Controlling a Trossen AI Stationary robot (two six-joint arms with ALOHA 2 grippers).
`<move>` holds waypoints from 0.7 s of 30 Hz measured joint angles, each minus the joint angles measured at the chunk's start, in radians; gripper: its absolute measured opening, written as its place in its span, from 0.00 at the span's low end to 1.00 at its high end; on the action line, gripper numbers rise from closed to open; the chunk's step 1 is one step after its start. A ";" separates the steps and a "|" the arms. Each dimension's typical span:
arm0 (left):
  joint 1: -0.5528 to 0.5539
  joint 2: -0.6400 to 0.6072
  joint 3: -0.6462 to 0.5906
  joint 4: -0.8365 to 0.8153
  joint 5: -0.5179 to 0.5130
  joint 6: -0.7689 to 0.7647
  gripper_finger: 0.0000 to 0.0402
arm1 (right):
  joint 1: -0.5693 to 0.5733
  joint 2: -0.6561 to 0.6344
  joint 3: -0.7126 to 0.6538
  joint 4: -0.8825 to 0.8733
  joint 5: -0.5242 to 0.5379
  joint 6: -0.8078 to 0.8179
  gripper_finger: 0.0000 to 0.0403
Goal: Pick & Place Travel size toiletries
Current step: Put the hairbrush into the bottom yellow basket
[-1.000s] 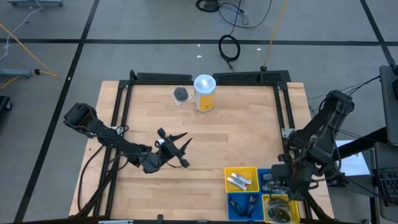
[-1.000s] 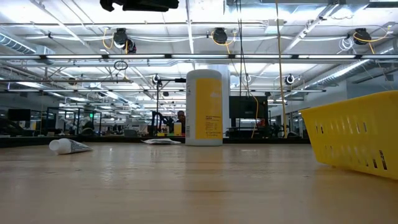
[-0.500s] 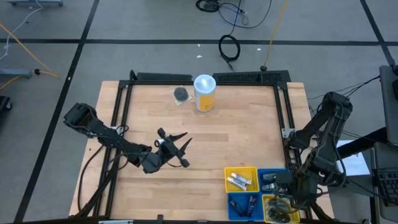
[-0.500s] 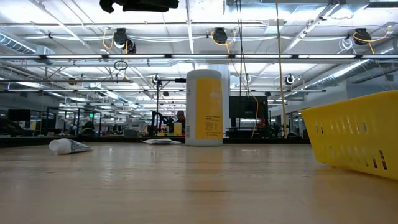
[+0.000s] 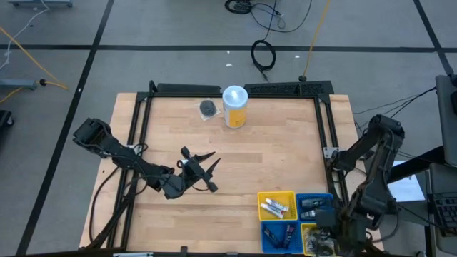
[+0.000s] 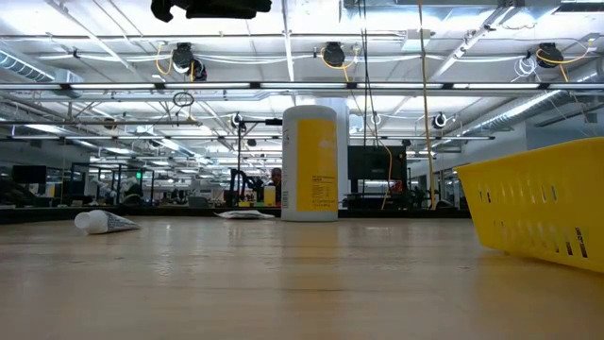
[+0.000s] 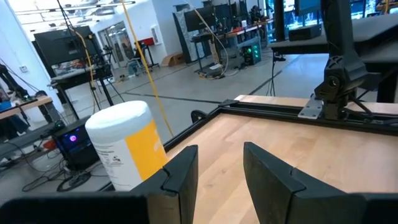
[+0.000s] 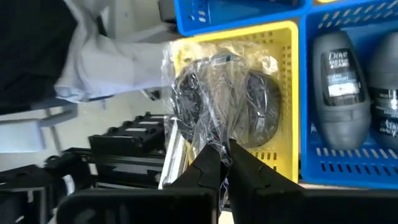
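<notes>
Overhead, we see left gripper [image 5: 207, 171] parted, holding nothing, mid-table; right gripper [image 5: 323, 239] over the corner baskets. Low: white tube [image 6: 106, 222] lying on table [image 6: 283, 283]. Right wrist: fingers [image 8: 208, 169] pinched together above plastic-wrapped grey tins [image 8: 249, 99] in yellow basket [image 8: 287, 130].

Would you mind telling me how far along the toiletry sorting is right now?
Mostly done: white tubes lie in a yellow bin, dark bottles in a blue bin. In hand: the right tool, shut on a clear packet, is over the corner yellow bin. Left: one packet beside the canister and a tube. The left tool waits mid-table.
</notes>
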 joint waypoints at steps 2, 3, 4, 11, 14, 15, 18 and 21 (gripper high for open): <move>0.000 0.000 0.000 0.000 0.000 -0.004 0.32 | 0.005 0.041 0.030 -0.049 0.004 0.004 0.00; 0.000 0.000 0.000 0.000 0.000 -0.004 0.32 | 0.006 0.061 0.043 -0.077 0.010 0.004 0.00; 0.000 0.000 0.000 0.000 0.000 -0.004 0.32 | 0.006 0.077 0.051 -0.100 0.016 0.004 0.00; 0.000 0.000 0.000 0.000 0.000 -0.004 0.32 | 0.005 0.138 0.054 -0.143 0.021 -0.026 0.00; 0.000 0.000 0.000 0.000 0.000 -0.004 0.32 | 0.009 0.141 0.054 -0.169 0.021 -0.023 0.00; 0.000 0.000 0.000 0.000 0.000 -0.005 0.32 | 0.009 0.140 0.054 -0.172 0.023 -0.024 0.00; 0.000 0.000 0.000 -0.002 0.000 -0.008 0.32 | 0.009 0.139 0.054 -0.179 0.024 -0.025 0.00; 0.000 0.000 0.000 -0.006 0.000 -0.008 0.32 | 0.009 0.139 0.054 -0.191 0.024 -0.026 0.02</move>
